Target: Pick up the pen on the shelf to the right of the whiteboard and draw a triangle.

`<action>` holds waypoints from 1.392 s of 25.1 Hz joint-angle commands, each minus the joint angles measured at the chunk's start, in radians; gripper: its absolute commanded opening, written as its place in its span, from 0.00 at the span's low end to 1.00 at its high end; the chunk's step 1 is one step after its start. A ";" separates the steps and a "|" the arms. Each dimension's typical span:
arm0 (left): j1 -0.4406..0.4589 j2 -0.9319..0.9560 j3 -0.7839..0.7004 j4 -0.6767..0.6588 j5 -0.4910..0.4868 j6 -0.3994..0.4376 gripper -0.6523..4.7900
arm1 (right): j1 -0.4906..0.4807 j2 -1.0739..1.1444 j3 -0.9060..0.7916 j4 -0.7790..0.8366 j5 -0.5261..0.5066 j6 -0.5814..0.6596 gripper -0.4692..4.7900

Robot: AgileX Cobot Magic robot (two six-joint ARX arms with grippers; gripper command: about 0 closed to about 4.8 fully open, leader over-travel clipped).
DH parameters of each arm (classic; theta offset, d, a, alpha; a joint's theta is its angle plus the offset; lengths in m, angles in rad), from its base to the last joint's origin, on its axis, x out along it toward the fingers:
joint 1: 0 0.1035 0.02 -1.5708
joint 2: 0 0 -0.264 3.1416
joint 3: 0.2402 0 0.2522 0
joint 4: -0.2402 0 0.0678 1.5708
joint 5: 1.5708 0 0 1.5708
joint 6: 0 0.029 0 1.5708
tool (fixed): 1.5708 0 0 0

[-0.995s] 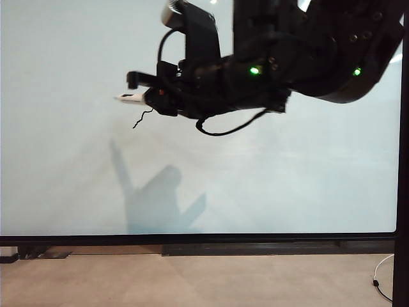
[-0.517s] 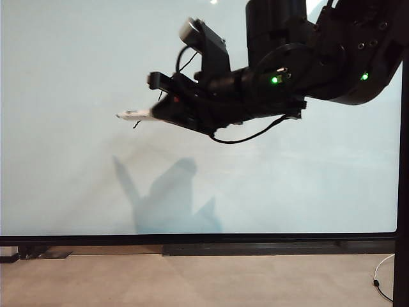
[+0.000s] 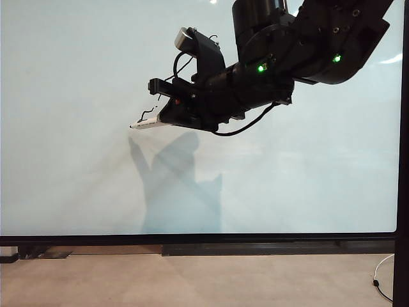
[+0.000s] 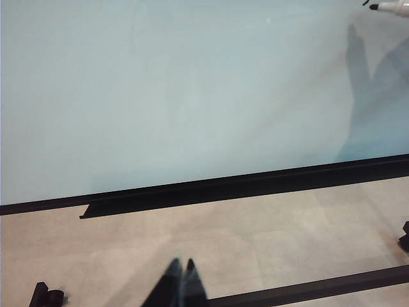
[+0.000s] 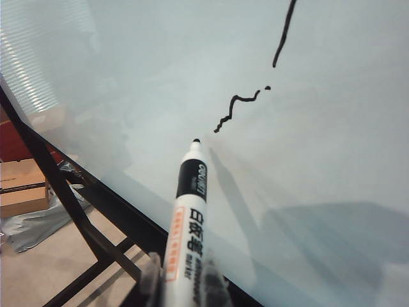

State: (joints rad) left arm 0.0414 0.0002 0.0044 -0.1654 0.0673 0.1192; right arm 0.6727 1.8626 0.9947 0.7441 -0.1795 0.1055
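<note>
The whiteboard (image 3: 77,77) fills the exterior view. My right gripper (image 3: 163,119) reaches in from the upper right, shut on the pen (image 3: 148,125), whose dark tip points left. In the right wrist view the white pen (image 5: 189,211) sticks out of the jaws, its tip close to the whiteboard (image 5: 332,147) just below a short wavy black stroke (image 5: 235,107); a longer stroke (image 5: 284,32) lies beyond it. No triangle is in view. My left gripper (image 4: 181,265) hangs shut over the floor, far from the whiteboard (image 4: 179,96); the pen (image 4: 391,6) shows in that view's corner.
A black ledge (image 3: 255,248) runs under the board's lower edge, with beige floor (image 3: 192,281) in front. A black post (image 3: 402,192) borders the right side and a white cable (image 3: 382,275) lies beside it. A cardboard box (image 5: 22,188) and black stand legs (image 5: 77,217) sit below the board.
My right gripper has carried the pen downward and slightly right across the board, and the wrist has tilted so the pen now slopes down to the left. The left gripper has not moved.
</note>
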 commanded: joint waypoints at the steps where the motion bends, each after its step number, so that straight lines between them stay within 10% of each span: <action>1: 0.000 0.000 0.003 -0.006 0.004 0.001 0.11 | -0.005 -0.005 0.006 0.014 0.007 -0.005 0.08; 35: 0.000 0.000 0.003 -0.006 0.003 0.001 0.11 | -0.062 0.017 0.037 -0.014 0.050 -0.022 0.08</action>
State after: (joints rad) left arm 0.0414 0.0002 0.0044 -0.1654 0.0673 0.1192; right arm 0.6262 1.8854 1.0317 0.7162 -0.1768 0.0860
